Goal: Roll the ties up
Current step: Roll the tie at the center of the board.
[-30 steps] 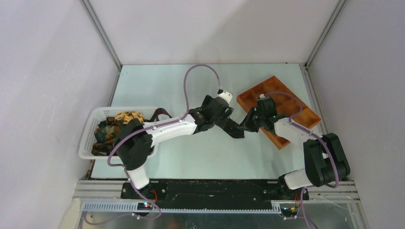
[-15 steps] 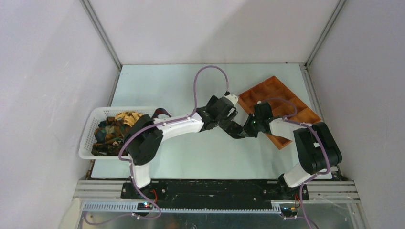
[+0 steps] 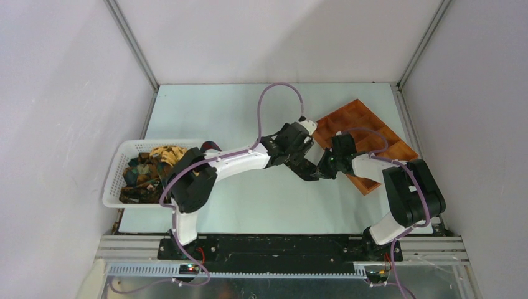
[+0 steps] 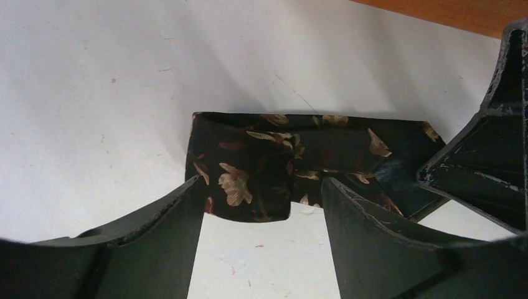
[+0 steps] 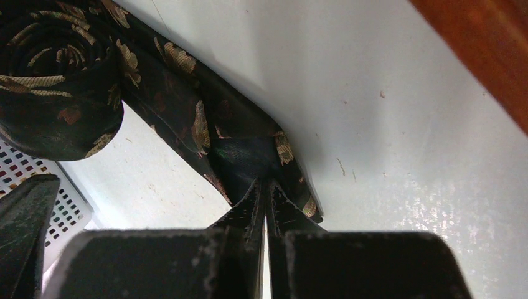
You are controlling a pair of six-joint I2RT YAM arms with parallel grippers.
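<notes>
Adj.: tray [image 3: 373,128] just beside tie [image 4: 268,165]; basket [image 3: 115,168] well apart. Tie lies L–R; roll at spread L gripper [image 4: 261,208]; R gripper [image 5: 266,187] pinches tail.

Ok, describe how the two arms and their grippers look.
Both arms have white links and bulky black joints: left arm, right arm. A lilac cable loops along each. The left gripper and right gripper have matte black, scuffed fingers.
</notes>
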